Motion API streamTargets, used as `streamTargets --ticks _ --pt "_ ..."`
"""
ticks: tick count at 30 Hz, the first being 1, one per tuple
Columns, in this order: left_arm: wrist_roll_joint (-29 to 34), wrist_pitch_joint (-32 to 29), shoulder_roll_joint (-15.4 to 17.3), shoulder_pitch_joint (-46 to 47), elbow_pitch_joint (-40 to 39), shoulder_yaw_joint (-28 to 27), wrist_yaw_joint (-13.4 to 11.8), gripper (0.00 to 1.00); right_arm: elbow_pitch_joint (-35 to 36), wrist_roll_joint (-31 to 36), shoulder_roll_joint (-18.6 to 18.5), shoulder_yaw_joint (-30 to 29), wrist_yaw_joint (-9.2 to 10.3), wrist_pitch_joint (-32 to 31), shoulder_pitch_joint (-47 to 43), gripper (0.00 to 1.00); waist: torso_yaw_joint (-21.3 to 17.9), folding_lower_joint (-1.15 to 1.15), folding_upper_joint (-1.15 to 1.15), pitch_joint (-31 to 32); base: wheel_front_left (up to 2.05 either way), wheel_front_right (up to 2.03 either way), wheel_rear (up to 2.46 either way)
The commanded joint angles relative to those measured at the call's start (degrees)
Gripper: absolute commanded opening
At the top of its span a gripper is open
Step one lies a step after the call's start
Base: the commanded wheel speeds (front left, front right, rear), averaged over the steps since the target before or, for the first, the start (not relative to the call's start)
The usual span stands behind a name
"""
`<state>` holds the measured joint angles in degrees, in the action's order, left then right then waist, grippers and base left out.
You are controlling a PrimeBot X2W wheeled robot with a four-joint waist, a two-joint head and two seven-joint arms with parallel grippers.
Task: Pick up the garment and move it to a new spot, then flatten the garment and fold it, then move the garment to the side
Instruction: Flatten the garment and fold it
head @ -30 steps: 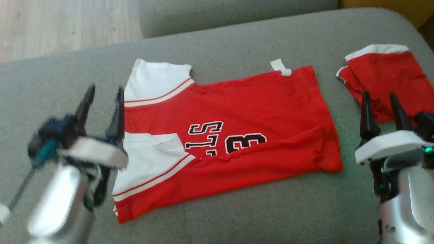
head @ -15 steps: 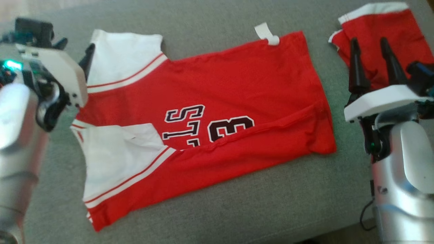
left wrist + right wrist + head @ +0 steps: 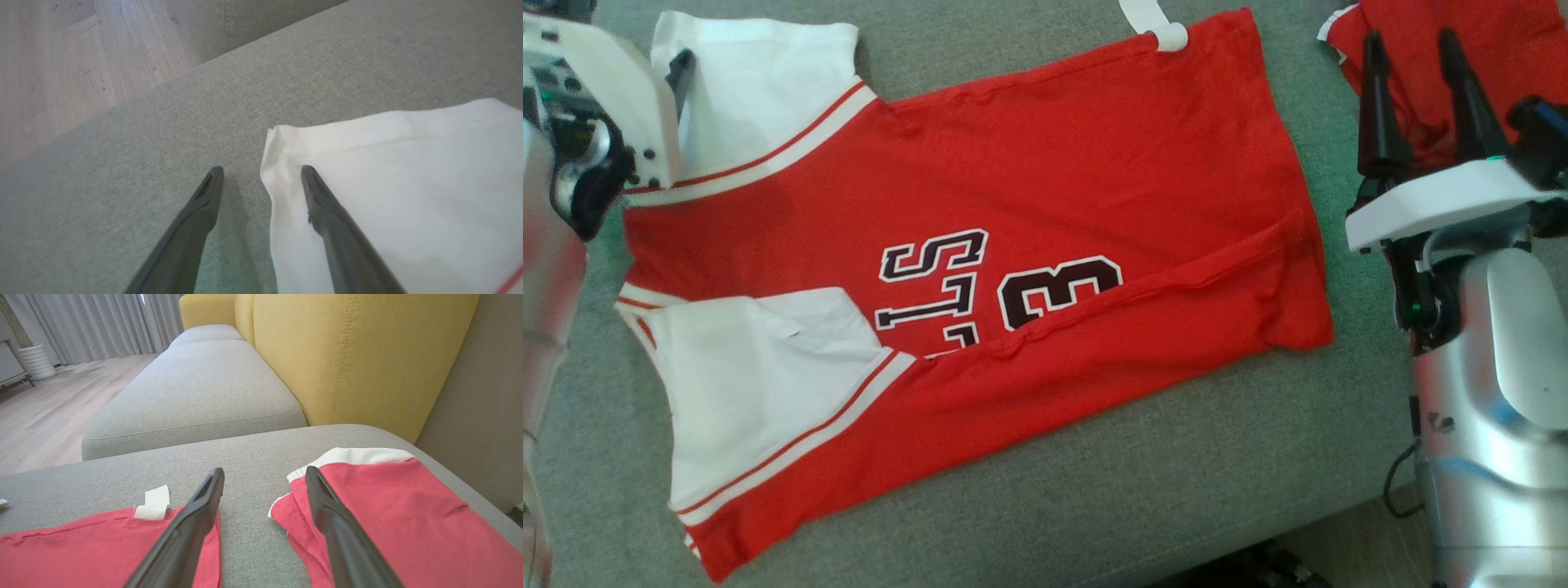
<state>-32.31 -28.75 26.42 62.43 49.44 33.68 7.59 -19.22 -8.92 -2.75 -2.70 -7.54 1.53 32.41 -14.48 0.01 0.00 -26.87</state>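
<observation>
Red shirt (image 3: 1029, 204) lies on the grey sofa (image 3: 1176, 490), near side already folded in. My left fingers (image 3: 196, 220) have moved up its collar end and now straddle the corner of its far white sleeve (image 3: 388, 183), spread wide. My right fingers (image 3: 192, 522), also wide and empty, hover off the shirt's hem, so I judge the sleeve fold comes next.

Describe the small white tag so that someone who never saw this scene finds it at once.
A big red shirt lies spread on the grey sofa cushion. At the corner of its far edge, at the end away from the white sleeves, the tag sticks out onto the cushion. Unlike the broad sleeves, it is a tiny white strip.
</observation>
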Motion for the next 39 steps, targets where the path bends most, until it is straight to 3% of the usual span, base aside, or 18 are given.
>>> streamTargets --ticks 1,10,11,12,17,24,31,39 --pt "-0.4 -0.2 2.6 3.5 -0.9 -0.9 -0.1 1.0 2.1 -0.5 -0.1 1.2 0.05 0.6 1.5 1.0 -0.4 -0.01 0.0 -0.6 0.0 0.0 0.0" --pt "-5.5 -2.9 1.8 5.0 1.5 3.2 -0.1 1.0 2.6 -0.3 -0.1 1.2 0.05 0.4 1.8 1.0 -1.1 -0.01 0.0 -1.8 0.0 0.0 0.0" --pt "-6.8 -3.9 1.6 4.9 1.5 3.5 -0.1 0.34 2.6 -0.1 -0.1 1.1 0.05 0.3 1.9 1.0 -1.0 -0.01 0.0 -1.8 0.0 0.0 0.0" --pt "-7.9 -4.6 1.5 4.9 1.4 3.8 -0.1 0.0 2.5 0.1 -0.1 0.9 0.05 0.2 2.0 1.0 -0.9 -0.01 0.0 -1.7 0.0 0.0 0.0" --pt "-12.0 -4.1 1.4 4.2 0.3 4.9 -0.1 0.0 2.5 1.8 -0.1 0.3 0.05 -0.3 2.4 1.0 0.1 -0.01 0.0 -0.2 0.0 0.0 0.0" --pt "-14.3 3.7 0.3 3.1 -3.4 6.5 -0.1 0.0 1.7 3.2 -1.5 0.6 0.05 -1.6 3.3 1.0 3.0 -0.01 0.0 2.9 0.0 0.0 0.0" --pt "-15.4 13.0 -0.2 1.1 -10.2 9.4 -0.1 0.0 -1.5 1.6 -6.0 3.9 0.05 -4.7 3.9 1.0 8.8 -0.01 0.0 6.6 0.0 0.0 0.0" --pt "-16.4 16.6 0.5 -1.9 -18.7 11.8 -0.1 0.0 -7.7 -2.7 -12.7 11.6 0.05 -9.6 4.6 1.0 14.5 -0.01 0.0 8.1 0.0 0.0 0.0"
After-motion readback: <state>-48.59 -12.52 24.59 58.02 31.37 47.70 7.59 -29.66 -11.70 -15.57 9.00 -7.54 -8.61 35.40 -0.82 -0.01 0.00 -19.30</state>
